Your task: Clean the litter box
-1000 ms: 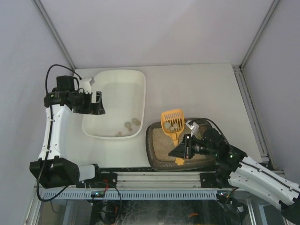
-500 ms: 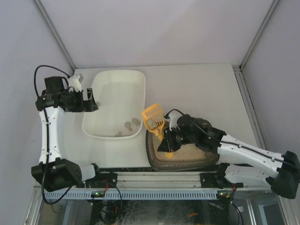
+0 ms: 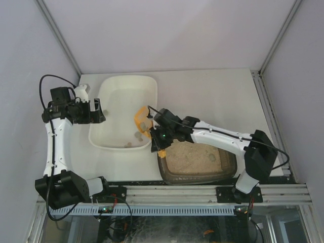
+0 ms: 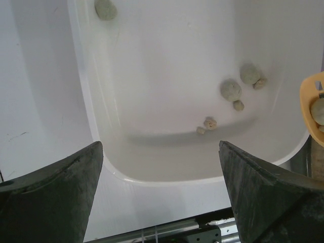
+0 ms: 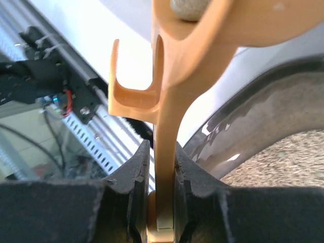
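Now right gripper (image 5: pixel 162 157) pinches scoop (image 5: pixel 166 91) — litter box (image 5: pixel 253 116) just beside (left gripper (image 4: pixel 161 147) gapes).

The scoop (image 5: pixel 164 101) pinched in the right gripper (image 5: pixel 163 162) is smooth orange plastic. Beside it, the litter box (image 5: pixel 253 119) rim is dark glossy plastic and its litter (image 5: pixel 286 159) is coarse and grainy. Ahead of the left gripper (image 4: pixel 159 152), whose fingers (image 4: pixel 50 197) are matt black, the white tub (image 4: pixel 152 61) is smooth, faintly shiny plastic holding rough grey clumps (image 4: pixel 231 90).

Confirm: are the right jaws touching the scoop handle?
Touching. Right wrist view: both jaws press flush on the orange scoop handle, no gap on either side.
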Controlling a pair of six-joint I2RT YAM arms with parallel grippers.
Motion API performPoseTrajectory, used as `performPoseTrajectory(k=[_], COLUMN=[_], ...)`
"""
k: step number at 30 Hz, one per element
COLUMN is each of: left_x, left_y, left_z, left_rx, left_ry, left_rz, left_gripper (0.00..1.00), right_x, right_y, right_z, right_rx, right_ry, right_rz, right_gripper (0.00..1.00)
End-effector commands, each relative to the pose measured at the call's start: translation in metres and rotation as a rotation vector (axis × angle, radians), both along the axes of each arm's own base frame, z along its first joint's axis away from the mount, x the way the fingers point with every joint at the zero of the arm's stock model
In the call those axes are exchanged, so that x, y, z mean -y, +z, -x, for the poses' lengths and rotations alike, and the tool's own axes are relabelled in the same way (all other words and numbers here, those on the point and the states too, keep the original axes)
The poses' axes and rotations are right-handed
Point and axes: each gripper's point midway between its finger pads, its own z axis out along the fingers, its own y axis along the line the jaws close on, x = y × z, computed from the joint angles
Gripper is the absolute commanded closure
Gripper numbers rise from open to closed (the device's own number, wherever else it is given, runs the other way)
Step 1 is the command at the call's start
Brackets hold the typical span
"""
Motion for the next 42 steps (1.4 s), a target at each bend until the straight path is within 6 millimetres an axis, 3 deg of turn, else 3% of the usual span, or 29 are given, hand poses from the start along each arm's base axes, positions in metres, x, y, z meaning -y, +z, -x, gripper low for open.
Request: performPoseTrajectory(k=[1, 6, 13, 22, 30, 35, 38, 42], left_x=[-0.004, -0.010, 0.002, 0.001, 0.002, 0.012, 0.035, 0.089], left_y=[0.007, 0.010, 0.005, 0.005, 0.006, 0.022, 0.034, 0.049], left_z=[-0.004, -0.007, -0.009, -0.006, -0.001, -0.005, -0.010, -0.022], left_rx=[0.050, 0.039, -0.024, -0.020, -0.019, 0.032, 0.046, 0.088], left_ry=[0.010, 0.022, -0.006, -0.016, -0.043, -0.127, -0.244, -0.462], left_rz=[0.015, 0.043, 0.208, 0.189, 0.176, 0.107, 0.025, -0.061], left_gripper=[0.00, 0.00, 0.01, 0.01, 0.01, 0.00, 0.00, 0.00], right_x=[-0.004, -0.001, 0.028, 0.040, 0.040, 0.040, 0.061, 0.115], right_y=[0.007, -0.006, 0.006, 0.009, 0.023, 0.057, 0.075, 0.098], right_z=[-0.013, -0.017, -0.038, -0.045, -0.048, -0.040, -0.043, -0.040], right_rx=[0.153, 0.309, 0.597, 0.660, 0.680, 0.604, 0.465, 0.355], right_ry=[0.030, 0.020, -0.079, -0.132, -0.182, -0.280, -0.414, -0.642], right_rz=[0.151, 0.410, 0.861, 0.981, 0.932, 0.622, 0.381, 0.130], right_gripper=[1.00, 1.00, 1.00, 1.00, 1.00, 1.00, 1.00, 1.00])
